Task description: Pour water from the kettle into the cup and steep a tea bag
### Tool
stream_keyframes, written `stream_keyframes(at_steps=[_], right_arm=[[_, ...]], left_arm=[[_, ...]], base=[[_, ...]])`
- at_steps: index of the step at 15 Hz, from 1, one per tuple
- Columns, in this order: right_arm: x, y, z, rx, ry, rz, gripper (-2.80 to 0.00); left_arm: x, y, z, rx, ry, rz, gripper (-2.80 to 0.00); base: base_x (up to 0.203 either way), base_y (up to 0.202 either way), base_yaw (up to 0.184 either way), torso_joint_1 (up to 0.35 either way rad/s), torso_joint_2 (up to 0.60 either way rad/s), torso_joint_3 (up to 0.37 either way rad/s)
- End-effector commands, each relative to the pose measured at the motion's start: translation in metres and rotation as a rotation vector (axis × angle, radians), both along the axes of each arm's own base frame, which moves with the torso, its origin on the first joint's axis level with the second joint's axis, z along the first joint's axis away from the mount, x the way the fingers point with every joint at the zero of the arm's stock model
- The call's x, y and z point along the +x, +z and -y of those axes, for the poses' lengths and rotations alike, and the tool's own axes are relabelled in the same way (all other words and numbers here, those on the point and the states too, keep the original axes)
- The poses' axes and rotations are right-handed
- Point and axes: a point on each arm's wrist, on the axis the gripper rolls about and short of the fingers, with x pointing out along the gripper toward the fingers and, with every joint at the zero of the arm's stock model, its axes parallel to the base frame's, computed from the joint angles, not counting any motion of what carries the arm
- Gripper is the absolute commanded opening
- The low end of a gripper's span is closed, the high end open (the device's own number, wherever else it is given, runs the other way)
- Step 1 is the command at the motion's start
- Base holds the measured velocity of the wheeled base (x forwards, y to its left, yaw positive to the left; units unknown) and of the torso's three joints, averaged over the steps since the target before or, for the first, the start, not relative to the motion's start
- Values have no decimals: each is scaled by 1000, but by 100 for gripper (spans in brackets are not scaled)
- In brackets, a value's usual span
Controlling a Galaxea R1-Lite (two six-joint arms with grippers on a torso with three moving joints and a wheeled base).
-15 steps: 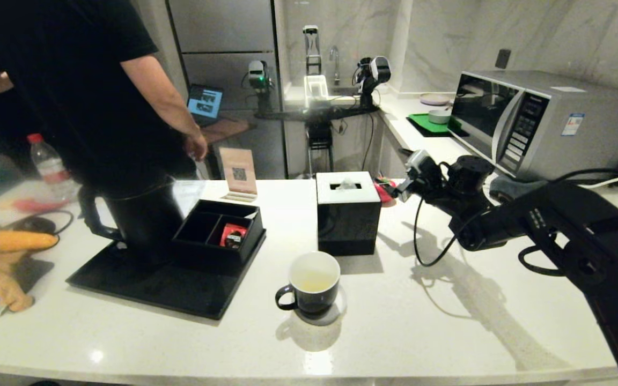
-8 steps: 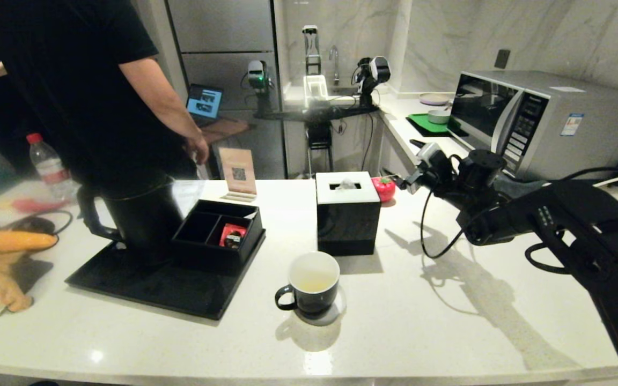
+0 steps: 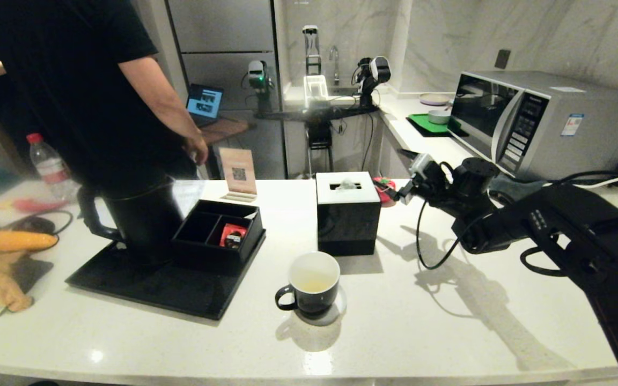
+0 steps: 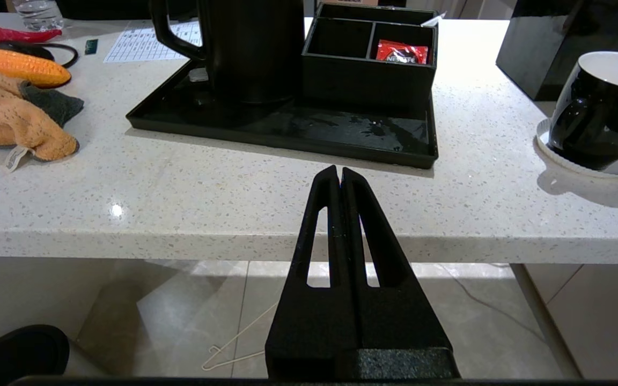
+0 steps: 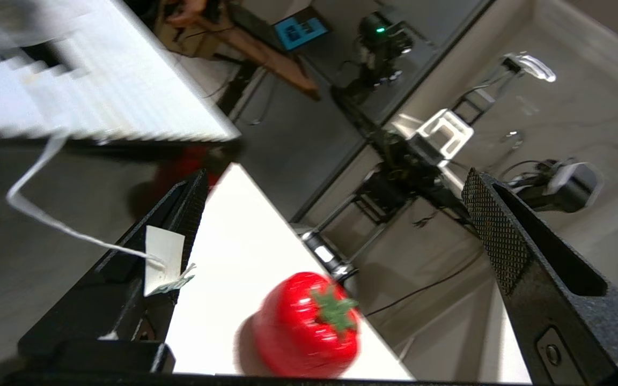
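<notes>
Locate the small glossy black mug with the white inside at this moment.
In the head view the small glossy black mug stands on a round coaster near the counter's front centre, just in front of the black cube tissue box and right of the black tray.

A tall matte-black electric kettle [image 3: 140, 214] stands at the back left of a flat black tray [image 3: 142, 287] on a pale speckled stone counter [image 3: 421, 327], with a black divided box [image 3: 218, 236] just right of it on the same tray. A small glossy black mug [image 3: 309, 284] sits right of the tray, in front of a black cube tissue box [image 3: 347, 212]. A red tomato-shaped object [image 3: 387, 190] lies behind that box to its right.
</notes>
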Motion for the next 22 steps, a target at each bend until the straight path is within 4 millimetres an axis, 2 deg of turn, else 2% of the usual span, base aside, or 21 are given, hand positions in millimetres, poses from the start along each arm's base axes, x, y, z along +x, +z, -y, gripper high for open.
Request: stream_keyframes(at_steps=[1,6,14,22], right_arm=[[-7,-13,-3,-8,11,-21,0],[-16,-33,-1,-15,12,-60,0],[-20,-42,2,-21,6,-96,0],[-23,-39,44,-19,-76,-114,0]], left_arm=[[0,0,0,-1,0,0,-280],[0,0,0,-1,2,0,-280],[0,0,0,-1,0,0,-280],[0,0,0,-1,1,0,-280]], base=[[0,0,0,0,0,0],[0,0,0,0,0,0],[0,0,0,0,0,0],[0,0,0,0,0,0]])
